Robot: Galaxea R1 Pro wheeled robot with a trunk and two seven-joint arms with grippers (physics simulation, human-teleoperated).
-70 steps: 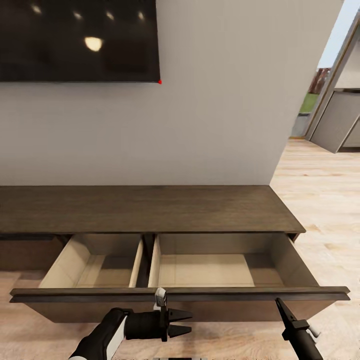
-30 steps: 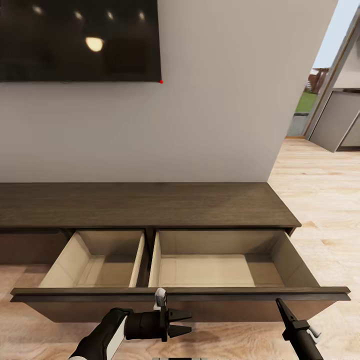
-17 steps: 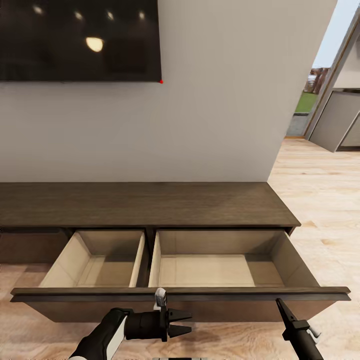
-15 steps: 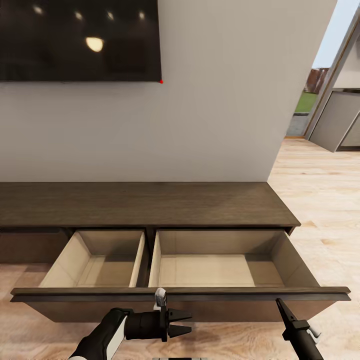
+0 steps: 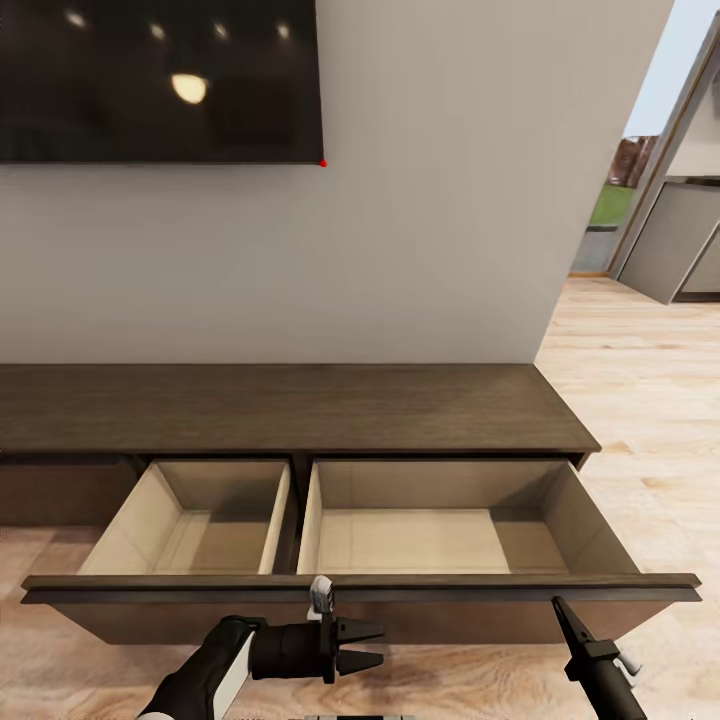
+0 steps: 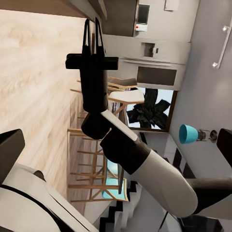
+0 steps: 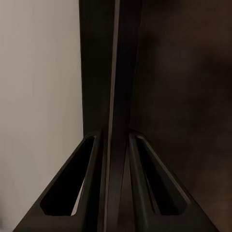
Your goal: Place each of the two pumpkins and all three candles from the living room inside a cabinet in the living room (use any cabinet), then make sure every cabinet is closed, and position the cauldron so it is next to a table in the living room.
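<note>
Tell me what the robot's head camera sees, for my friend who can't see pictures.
A long dark-brown cabinet stands against a pale wall with its wide drawer pulled out, showing two beige compartments with nothing in them. The left tool and right tool sit in front of the drawer's front panel. A dark screen hangs above.

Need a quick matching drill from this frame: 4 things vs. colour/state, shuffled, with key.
Things:
1. drawer
2. wall screen
3. left pincer
4. cabinet top

Colour or state:
A. fingers apart, low in front of the drawer front
B. black, reflecting ceiling lights
C. pulled out, pale beige inside
D. dark brown wood, against the wall

Pairs: 1-C, 2-B, 3-A, 4-D
</note>
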